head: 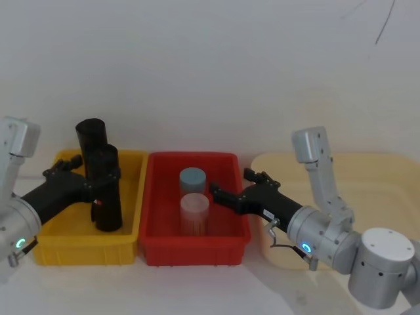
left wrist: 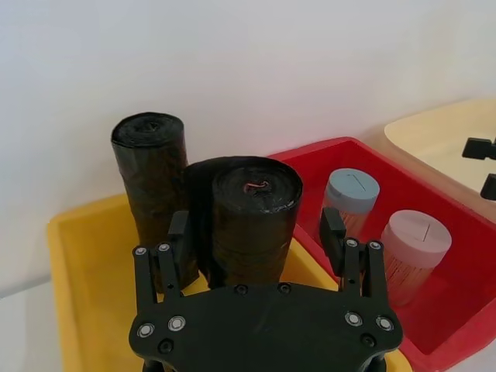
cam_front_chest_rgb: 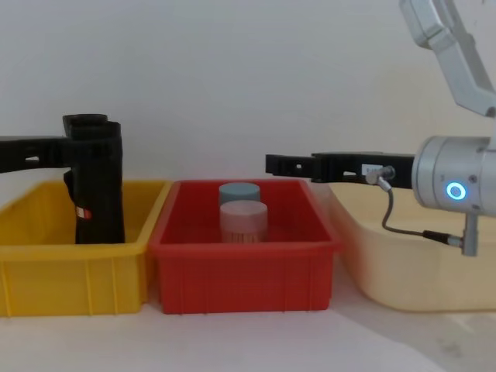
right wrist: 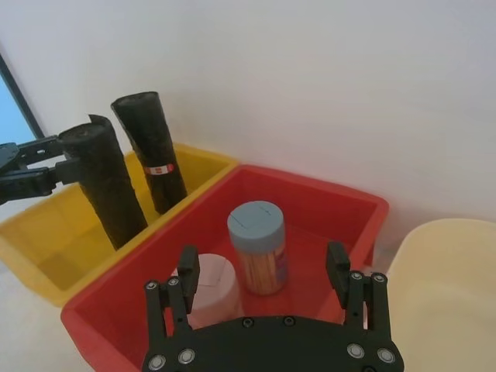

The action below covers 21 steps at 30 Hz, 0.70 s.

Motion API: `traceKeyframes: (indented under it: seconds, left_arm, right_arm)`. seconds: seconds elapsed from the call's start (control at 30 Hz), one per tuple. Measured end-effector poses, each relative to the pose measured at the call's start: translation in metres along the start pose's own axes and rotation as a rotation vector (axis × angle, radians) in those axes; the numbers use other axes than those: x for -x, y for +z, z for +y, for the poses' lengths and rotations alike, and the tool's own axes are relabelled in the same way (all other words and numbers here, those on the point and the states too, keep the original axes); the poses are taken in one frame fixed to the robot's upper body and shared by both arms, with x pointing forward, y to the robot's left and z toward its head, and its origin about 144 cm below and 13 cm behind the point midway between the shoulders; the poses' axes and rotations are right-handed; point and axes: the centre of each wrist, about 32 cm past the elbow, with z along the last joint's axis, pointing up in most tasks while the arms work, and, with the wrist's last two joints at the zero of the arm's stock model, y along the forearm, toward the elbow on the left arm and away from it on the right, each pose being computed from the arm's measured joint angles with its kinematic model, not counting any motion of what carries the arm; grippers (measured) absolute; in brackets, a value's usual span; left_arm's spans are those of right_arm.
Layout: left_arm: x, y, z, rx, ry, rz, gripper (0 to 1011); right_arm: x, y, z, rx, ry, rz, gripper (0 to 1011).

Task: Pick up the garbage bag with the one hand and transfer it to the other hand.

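- Nearest on the left side: the black long-fingered left gripper [left wrist: 256, 229], on a silver-grey arm with a green glowing ring, stretched over the yellow plastic bin [head: 72, 252].
- Fingers [left wrist: 180, 226] spread apart, one on each side of the upper part of the garbage bag [head: 106, 203], a tall black roll of plastic bags. One finger right against the roll, a small gap at the other, so not clamped on it.
- Garbage bag upright inside the yellow bin, in the part close to the red plastic bin [head: 197, 252].
- Nearest on the right side: the black long-fingered right gripper [head: 230, 182], on a silver-grey arm with a blue glowing ring, held level above the right rim of the red bin. Fingers wide apart, nothing between them.
- Inside the red bin: a clear jar with pale pink lid [head: 195, 203] in front and, just behind it, a clear jar with grey-blue lid [head: 193, 177].
- On the right of the red bin: a cream plastic tub [cam_front_chest_rgb: 418, 263], below the right arm.
- Farther back in the yellow bin, just behind the garbage bag: a twin black roll [head: 90, 134], also upright, with a small red-and-white label [right wrist: 159, 168] around its middle.
- Behind everything: a plain white wall [head: 210, 65].
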Motion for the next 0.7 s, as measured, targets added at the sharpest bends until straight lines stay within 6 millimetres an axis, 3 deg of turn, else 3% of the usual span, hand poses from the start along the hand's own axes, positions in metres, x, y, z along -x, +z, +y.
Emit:
traceKeyframes:
  seconds: [0.7]
  left_arm:
    - [0.006, -0.005, -0.008, -0.029, 0.019, -0.023, 1002]
  right_arm:
    - [-0.014, -0.003, -0.008, 0.019, -0.003, 0.01, 1004]
